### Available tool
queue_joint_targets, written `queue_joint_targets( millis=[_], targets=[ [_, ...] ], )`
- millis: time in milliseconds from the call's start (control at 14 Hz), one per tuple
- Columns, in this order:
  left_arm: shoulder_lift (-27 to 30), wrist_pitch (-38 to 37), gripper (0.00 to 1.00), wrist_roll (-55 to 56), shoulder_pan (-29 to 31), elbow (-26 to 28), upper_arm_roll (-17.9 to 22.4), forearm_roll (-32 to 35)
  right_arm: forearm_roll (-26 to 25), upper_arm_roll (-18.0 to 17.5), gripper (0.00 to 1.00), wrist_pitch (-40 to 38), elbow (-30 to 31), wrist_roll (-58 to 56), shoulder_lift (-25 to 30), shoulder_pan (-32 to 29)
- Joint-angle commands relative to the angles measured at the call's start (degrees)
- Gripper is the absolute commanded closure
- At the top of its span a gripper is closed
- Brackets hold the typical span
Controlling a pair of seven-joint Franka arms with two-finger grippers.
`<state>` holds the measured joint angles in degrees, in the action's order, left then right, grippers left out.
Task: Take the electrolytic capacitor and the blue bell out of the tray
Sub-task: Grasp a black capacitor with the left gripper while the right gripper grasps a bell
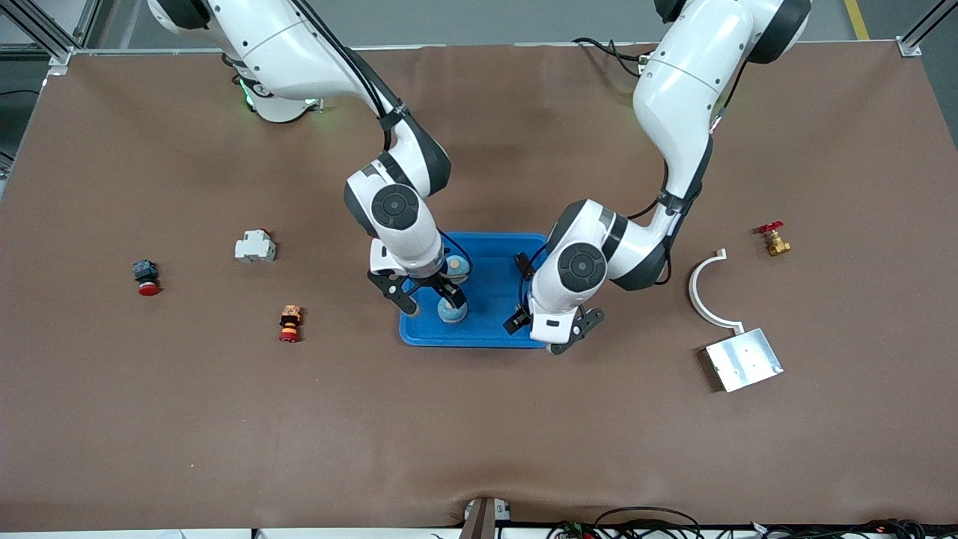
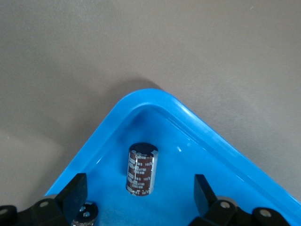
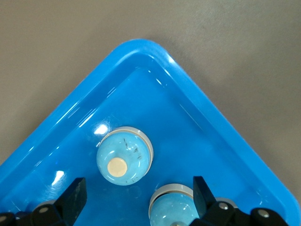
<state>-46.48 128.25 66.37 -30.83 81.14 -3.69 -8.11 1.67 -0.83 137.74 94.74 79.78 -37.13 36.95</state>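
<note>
A blue tray lies mid-table. In the left wrist view a dark brown capacitor stands upright in a corner of the tray. My left gripper hangs open above it, apart from it, and a second capacitor sits by one finger. In the right wrist view two light blue bells rest in the tray. My right gripper is open over them with nothing held. From the front, the right gripper and the left gripper are both over the tray.
Toward the right arm's end lie a white breaker, a red-capped button and an orange-and-red button. Toward the left arm's end are a brass valve, a white curved bracket and a metal plate.
</note>
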Motion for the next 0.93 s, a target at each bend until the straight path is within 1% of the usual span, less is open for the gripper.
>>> queue_joint_targets(
  millis=[0, 214, 357, 714, 857],
  targets=[
    [-0.9, 0.2, 0.00, 2.8, -0.8, -1.1, 0.4, -0.8, -1.9, 0.9, 0.00, -0.3, -2.4, 2.8, -1.9, 1.3],
    [-1.1, 0.2, 0.00, 4.1, -1.6, -1.1, 0.4, -0.1, -2.4, 0.9, 0.00, 0.7, -4.0, 4.4, -3.9, 1.5],
    [-2.2, 0.2, 0.00, 4.3, -2.3, -1.2, 0.5, -0.3, -3.0, 0.9, 0.00, 0.7, -5.2, 5.2, -5.0, 1.6],
    [-3.1, 0.2, 0.00, 4.1, -2.0, -1.1, 0.6, -0.3, -3.2, 1.1, 0.00, 0.8, -7.8, 5.3, -7.6, 2.0],
    [-3.3, 0.2, 0.00, 4.1, -1.8, -1.2, 0.8, -0.2, -3.5, 1.2, 0.00, 1.2, -9.3, 5.4, -9.4, 1.9]
  ],
)
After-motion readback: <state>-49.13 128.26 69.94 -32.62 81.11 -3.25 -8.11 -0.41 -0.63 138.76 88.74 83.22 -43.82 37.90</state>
